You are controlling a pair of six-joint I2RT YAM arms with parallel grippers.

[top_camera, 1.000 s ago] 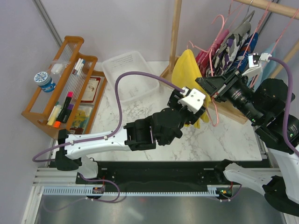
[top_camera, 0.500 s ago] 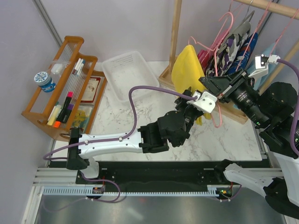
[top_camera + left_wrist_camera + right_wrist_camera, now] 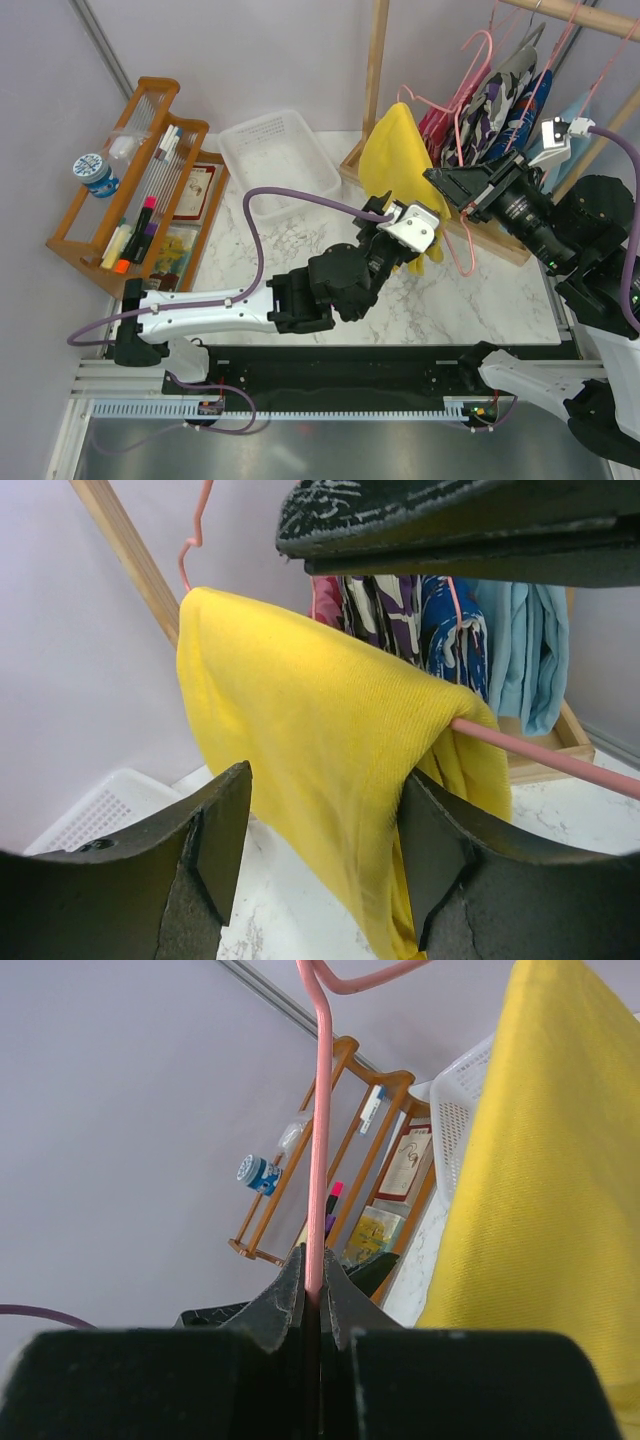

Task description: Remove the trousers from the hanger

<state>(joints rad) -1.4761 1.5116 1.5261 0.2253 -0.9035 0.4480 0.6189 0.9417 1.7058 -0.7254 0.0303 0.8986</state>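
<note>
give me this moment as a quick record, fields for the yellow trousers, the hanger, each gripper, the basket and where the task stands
yellow trousers: draped over the bar of the pink hanger, hanging down both sides
pink hanger: hook free in the air, wire clamped by the right gripper
left gripper: open, one finger on each side of the yellow trousers
right gripper: shut on the pink hanger
white basket: on the table, left of the yellow trousers
task: yellow trousers not yet off the pink hanger
</note>
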